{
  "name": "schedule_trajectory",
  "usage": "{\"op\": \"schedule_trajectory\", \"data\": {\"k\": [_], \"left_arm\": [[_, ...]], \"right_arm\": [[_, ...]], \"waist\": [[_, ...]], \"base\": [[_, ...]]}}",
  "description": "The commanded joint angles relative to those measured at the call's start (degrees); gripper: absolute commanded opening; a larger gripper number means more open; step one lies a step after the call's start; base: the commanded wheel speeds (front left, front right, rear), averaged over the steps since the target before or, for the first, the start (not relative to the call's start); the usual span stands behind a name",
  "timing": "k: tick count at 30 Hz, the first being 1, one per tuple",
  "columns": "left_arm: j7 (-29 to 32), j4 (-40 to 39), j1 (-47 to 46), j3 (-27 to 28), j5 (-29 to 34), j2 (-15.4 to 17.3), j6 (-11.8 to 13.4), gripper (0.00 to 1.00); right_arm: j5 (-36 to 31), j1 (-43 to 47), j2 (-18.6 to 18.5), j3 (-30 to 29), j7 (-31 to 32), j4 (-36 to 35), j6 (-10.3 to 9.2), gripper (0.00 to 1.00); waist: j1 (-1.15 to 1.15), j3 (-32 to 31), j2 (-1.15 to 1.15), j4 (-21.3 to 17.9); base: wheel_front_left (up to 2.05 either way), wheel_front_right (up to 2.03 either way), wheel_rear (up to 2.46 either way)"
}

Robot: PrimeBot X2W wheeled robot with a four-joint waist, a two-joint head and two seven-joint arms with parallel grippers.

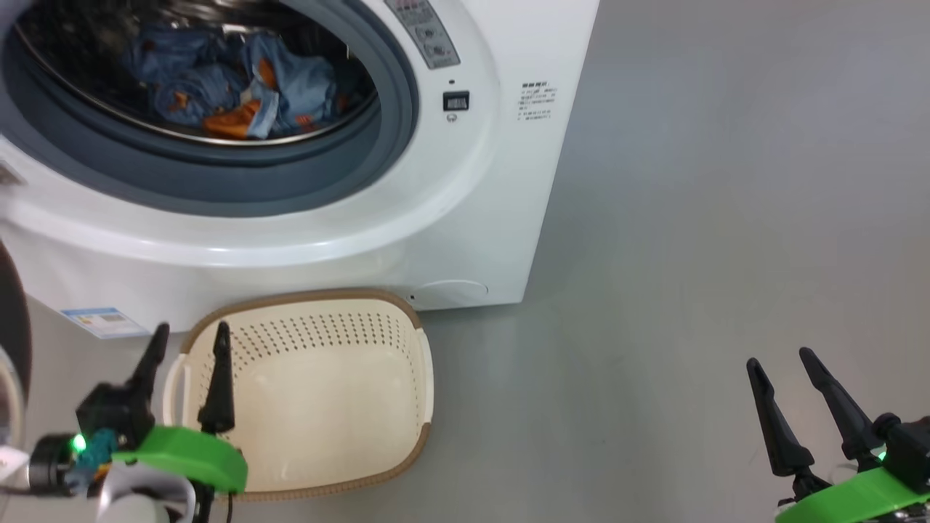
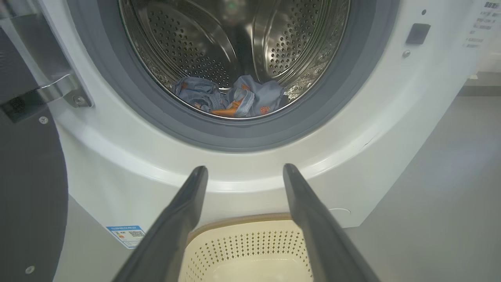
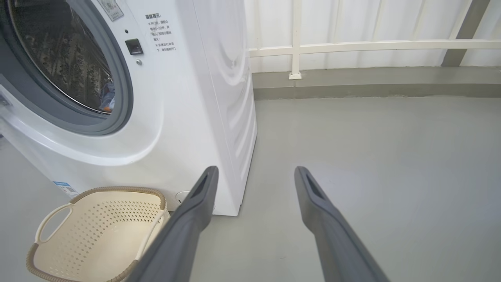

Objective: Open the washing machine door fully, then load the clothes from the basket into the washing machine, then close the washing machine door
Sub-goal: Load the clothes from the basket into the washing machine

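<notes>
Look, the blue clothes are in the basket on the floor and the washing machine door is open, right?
Not quite. The clothes are not in the basket; they lie inside the drum of the washing machine, as the head view shows. The basket does stand on the floor, and the washing machine door is open.

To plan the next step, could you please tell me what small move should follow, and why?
Probably swing the left gripper toward the washing machine door, open at its left, to push it shut: the clothes lie in the drum and the basket is empty.
</notes>
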Motion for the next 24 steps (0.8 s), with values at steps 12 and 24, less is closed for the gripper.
{"op": "schedule_trajectory", "data": {"k": [12,24], "left_arm": [[-0.33,-8.21,12.17,2.76,-1.87,0.64,-0.10,1.00],[-0.33,-13.66,19.08,3.29,-3.78,0.60,1.51,1.00]], "right_arm": [[-0.86,5.65,-1.80,-0.50,-0.27,-0.75,0.16,1.00],[-1.15,8.12,-1.78,-1.84,-0.27,-1.06,0.16,1.00]], "waist": [[0.01,-8.03,0.00,0.06],[0.01,-9.50,0.00,-0.07]], "base": [[0.00,0.00,0.00],[0.00,0.00,0.00]]}}
